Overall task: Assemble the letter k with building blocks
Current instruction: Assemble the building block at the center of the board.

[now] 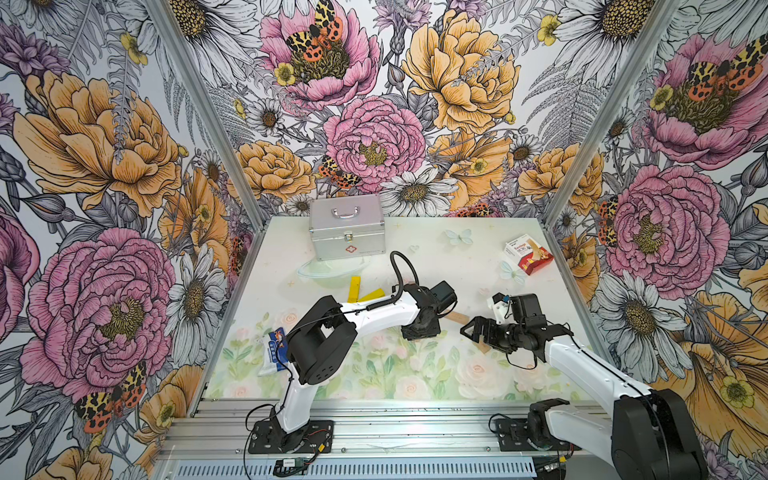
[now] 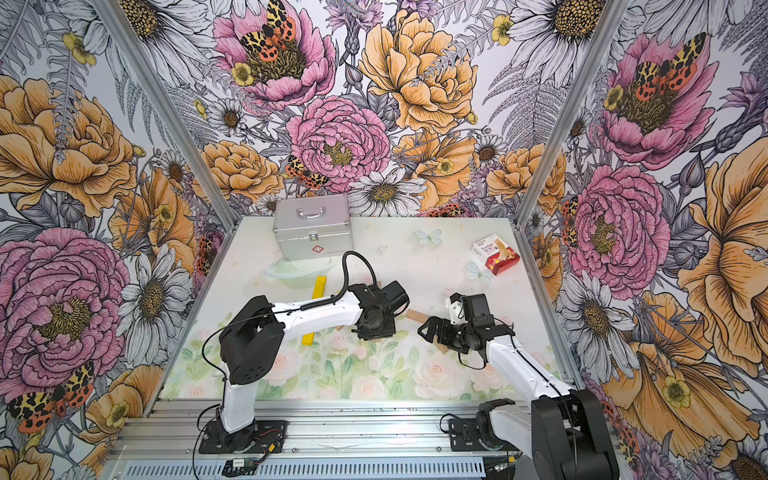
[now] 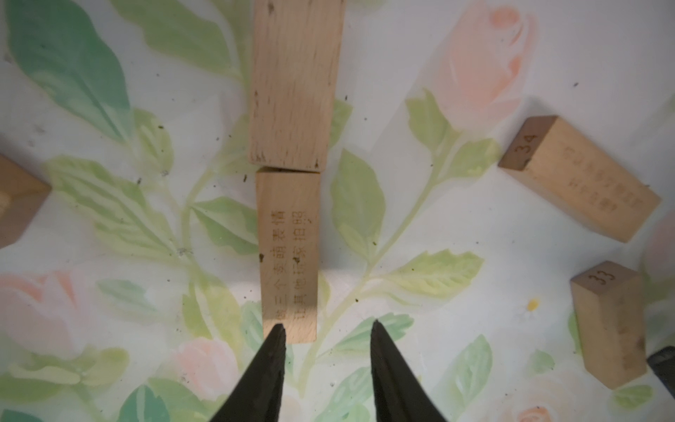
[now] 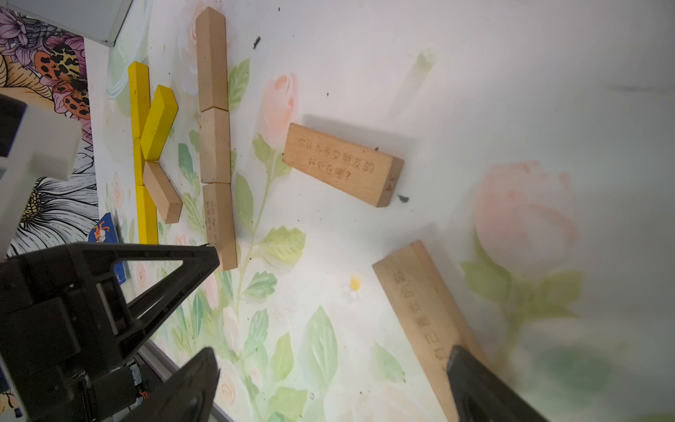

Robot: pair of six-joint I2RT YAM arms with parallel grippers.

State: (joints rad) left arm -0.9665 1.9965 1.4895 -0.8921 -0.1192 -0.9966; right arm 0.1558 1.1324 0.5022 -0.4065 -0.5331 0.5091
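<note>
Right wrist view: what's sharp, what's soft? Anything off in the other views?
Right wrist view: block marked 34 is sharp with a soft-edged shadow; the nearest wood block blurs out, and the mat beyond looks washed out. Left wrist view: engraved block crisp mid-frame. Both top views: glare patch on the front rail.

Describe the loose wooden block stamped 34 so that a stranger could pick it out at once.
Find the yellow-stemmed K, then the straight column of three pale wood blocks beside it. Beyond that column two loose pale blocks lie flat and slanted on the floral mat. The wanted block has 34 stamped on its end face; its neighbour reads 33.
</note>
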